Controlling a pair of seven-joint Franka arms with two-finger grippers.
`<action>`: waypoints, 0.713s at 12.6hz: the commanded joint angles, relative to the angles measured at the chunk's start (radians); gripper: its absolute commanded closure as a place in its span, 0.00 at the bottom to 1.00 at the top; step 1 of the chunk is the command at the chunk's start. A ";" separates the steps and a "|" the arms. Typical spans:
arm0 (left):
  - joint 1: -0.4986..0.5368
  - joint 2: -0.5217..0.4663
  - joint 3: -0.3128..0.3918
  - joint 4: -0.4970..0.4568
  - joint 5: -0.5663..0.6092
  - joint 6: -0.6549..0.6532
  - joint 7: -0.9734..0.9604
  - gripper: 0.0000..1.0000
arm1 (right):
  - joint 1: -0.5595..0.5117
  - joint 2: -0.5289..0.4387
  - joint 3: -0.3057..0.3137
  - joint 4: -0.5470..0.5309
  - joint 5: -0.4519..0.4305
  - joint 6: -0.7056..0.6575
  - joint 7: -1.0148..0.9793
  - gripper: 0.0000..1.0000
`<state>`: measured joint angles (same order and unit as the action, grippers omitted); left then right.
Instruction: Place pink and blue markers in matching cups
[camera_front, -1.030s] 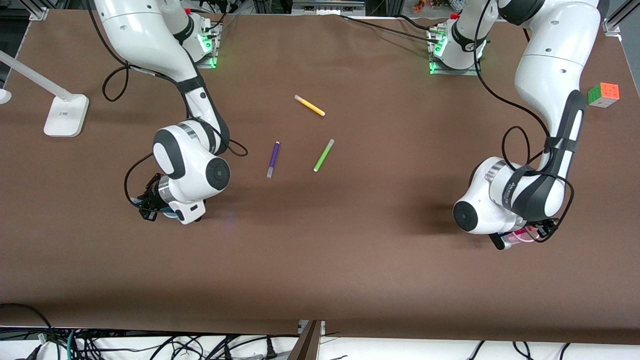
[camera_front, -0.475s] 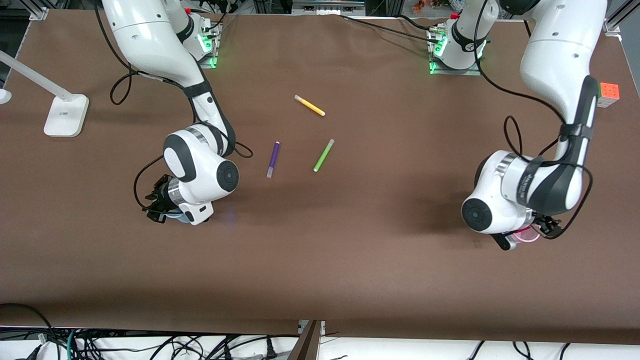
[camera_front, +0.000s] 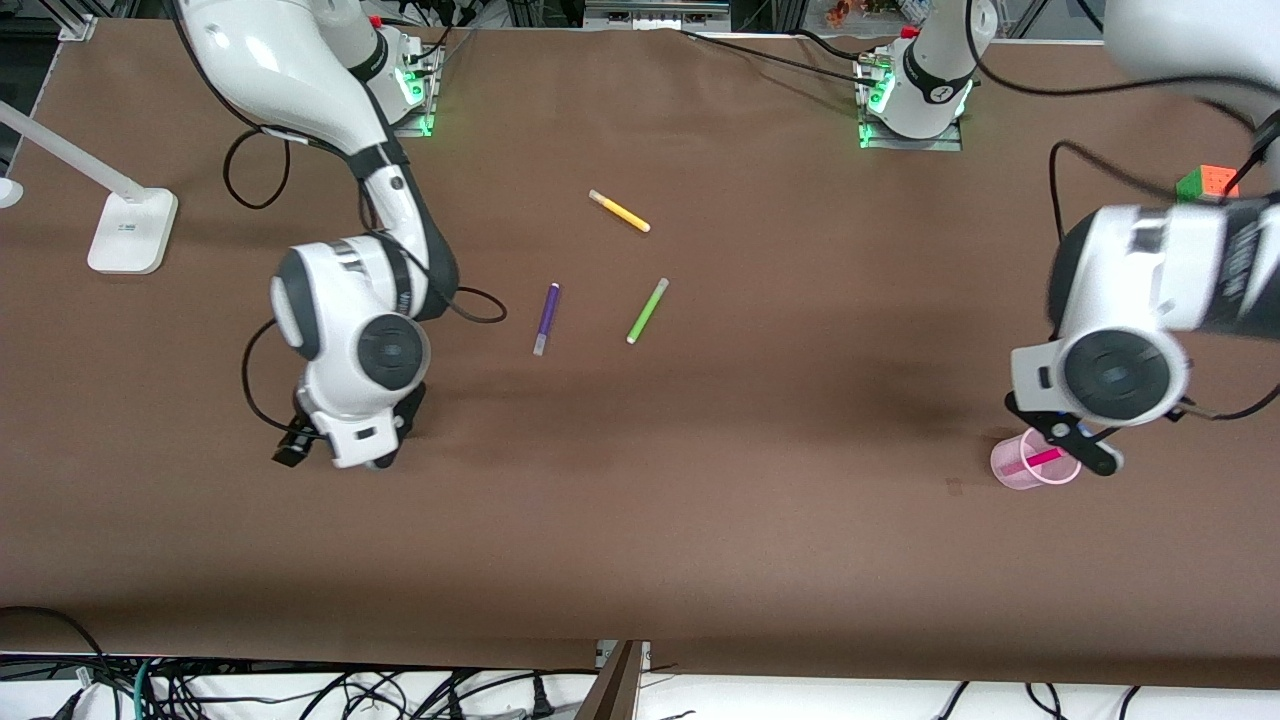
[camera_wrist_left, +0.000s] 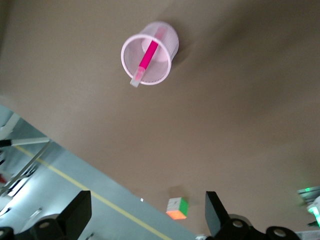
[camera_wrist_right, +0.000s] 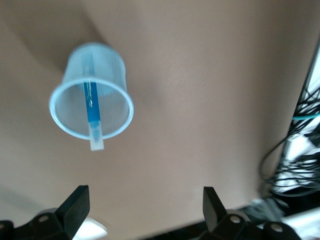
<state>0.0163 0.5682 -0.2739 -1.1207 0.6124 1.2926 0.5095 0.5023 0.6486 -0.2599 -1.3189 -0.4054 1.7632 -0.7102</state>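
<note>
- Where the front view takes in the whole table (camera_front: 700, 480), my left gripper (camera_front: 1065, 440) hangs over the pink cup (camera_front: 1034, 468), which stands near the table's edge at the left arm's end, nearer the front camera than the cube (camera_front: 1207, 183); the pink marker (camera_front: 1033, 461) leans inside that cup.
- My right gripper (camera_front: 335, 450) hangs well above the table at the right arm's end, and the wrist hides the blue cup from this camera.
- Near the middle of the table lie a purple pen (camera_front: 546, 318), a green pen (camera_front: 647, 311) and a yellow pen (camera_front: 619, 211), all apart from one another, the yellow one closest to the edge where the bases stand; a white lamp base (camera_front: 132, 231) sits toward the right arm's corner.
- From the left wrist view, my left fingers (camera_wrist_left: 75, 215) are spread wide with nothing between them, and the pink cup (camera_wrist_left: 162, 37) holds the pink marker (camera_wrist_left: 147, 56), its pale cap over the rim.
- From the right wrist view, my right fingers (camera_wrist_right: 75, 206) are likewise parted and bare; the blue cup (camera_wrist_right: 107, 67) stands on the table with the blue marker (camera_wrist_right: 92, 107) inside, cap jutting past the rim.
</note>
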 joint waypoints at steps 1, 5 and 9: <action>0.013 -0.049 0.002 0.082 -0.170 -0.026 -0.101 0.00 | -0.007 -0.065 -0.088 0.030 0.236 -0.027 0.102 0.00; 0.033 -0.213 0.088 -0.009 -0.449 0.049 -0.331 0.00 | -0.005 -0.133 -0.191 0.032 0.497 -0.122 0.335 0.00; 0.022 -0.554 0.188 -0.521 -0.617 0.371 -0.485 0.00 | -0.036 -0.239 -0.141 0.014 0.565 -0.207 0.653 0.00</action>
<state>0.0405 0.2230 -0.1029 -1.3215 0.0295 1.5068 0.0717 0.4922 0.4730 -0.4398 -1.2832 0.1382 1.6029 -0.1629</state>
